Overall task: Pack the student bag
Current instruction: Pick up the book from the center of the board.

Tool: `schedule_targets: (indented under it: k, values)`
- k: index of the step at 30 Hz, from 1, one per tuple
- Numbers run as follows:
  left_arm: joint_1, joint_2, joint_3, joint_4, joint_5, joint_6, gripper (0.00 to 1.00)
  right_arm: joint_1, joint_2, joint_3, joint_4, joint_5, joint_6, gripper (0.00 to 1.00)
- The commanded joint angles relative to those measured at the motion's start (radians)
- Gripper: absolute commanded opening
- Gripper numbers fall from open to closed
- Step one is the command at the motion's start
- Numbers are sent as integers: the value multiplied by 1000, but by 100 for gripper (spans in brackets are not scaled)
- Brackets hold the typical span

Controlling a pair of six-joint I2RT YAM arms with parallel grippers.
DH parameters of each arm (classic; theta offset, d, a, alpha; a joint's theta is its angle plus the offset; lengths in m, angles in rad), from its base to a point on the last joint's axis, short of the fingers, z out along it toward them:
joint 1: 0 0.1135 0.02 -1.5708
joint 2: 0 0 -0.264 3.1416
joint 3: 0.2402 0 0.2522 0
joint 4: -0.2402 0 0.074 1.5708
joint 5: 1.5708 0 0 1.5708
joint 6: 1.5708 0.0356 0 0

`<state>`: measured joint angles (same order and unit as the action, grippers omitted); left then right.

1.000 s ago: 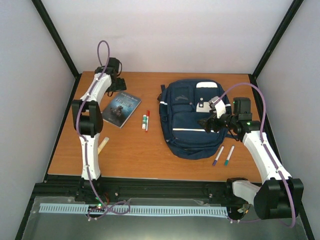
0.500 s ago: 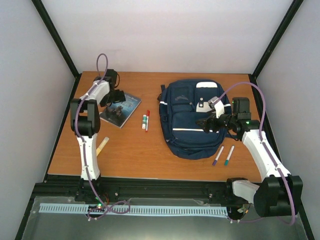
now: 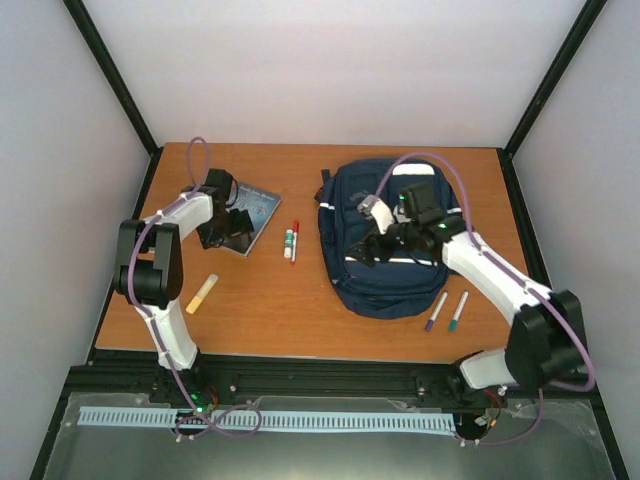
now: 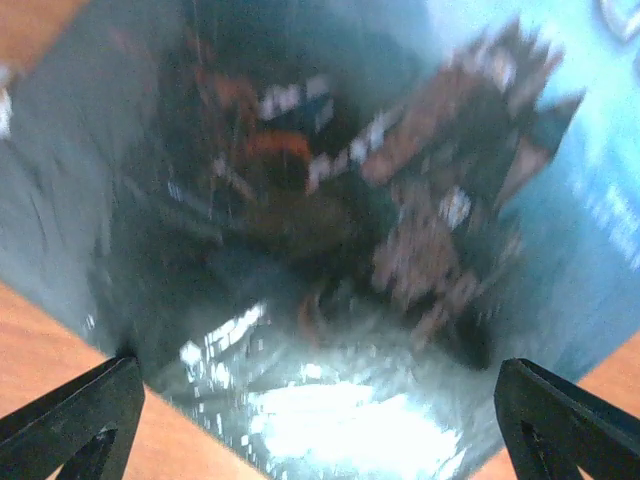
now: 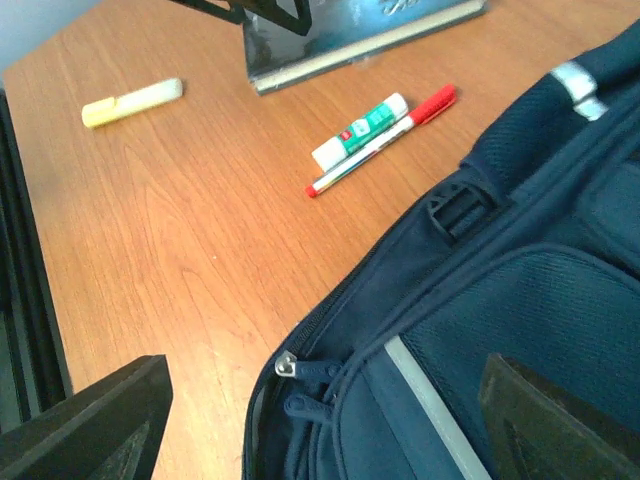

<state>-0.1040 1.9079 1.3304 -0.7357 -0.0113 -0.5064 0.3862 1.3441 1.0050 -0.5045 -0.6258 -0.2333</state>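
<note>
The student bag [image 3: 350, 205] lies flat on the right half of the table, navy with white stripes. My right gripper [image 3: 372, 250] hovers over its left front part, open. In the right wrist view the bag [image 5: 520, 300] fills the lower right. Two zipper pulls [image 5: 290, 364] lie at its edge between my spread fingers [image 5: 90, 420], and nothing is gripped. My left gripper [image 3: 234, 226] is low over a dark-covered book [image 3: 258, 203], also open. The blurred book cover [image 4: 330, 200] fills the left wrist view, with my fingertips [image 4: 75, 420] wide apart at the bottom corners.
A glue stick [image 3: 288, 241] and a red pen [image 3: 295, 238] lie between book and bag. A yellow highlighter [image 3: 201, 293] sits near the left arm. A purple marker [image 3: 436, 311] and a green marker [image 3: 458, 311] rest right of the bag's near corner.
My right arm has swung left across the bag to its left front part. My left gripper has come nearer and lower, onto the book.
</note>
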Motion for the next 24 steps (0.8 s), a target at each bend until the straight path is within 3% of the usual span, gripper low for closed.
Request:
schedule_targets:
  k: [1,8,15,24]
  values:
    - [-58,-34,-118,-1,63,-67,98,72,146,128,-12,65,38,84]
    - [-66,-100,-58,-5,-119,-69,100,109,216,206,-24,45,81,81]
    - [-34,1,223,-71,-80,-33,100,108,20,72,-88,101,-43,84]
    - [78,282,584,-113,19,-34,100,107,-239,-78,-111,162,-91,86]
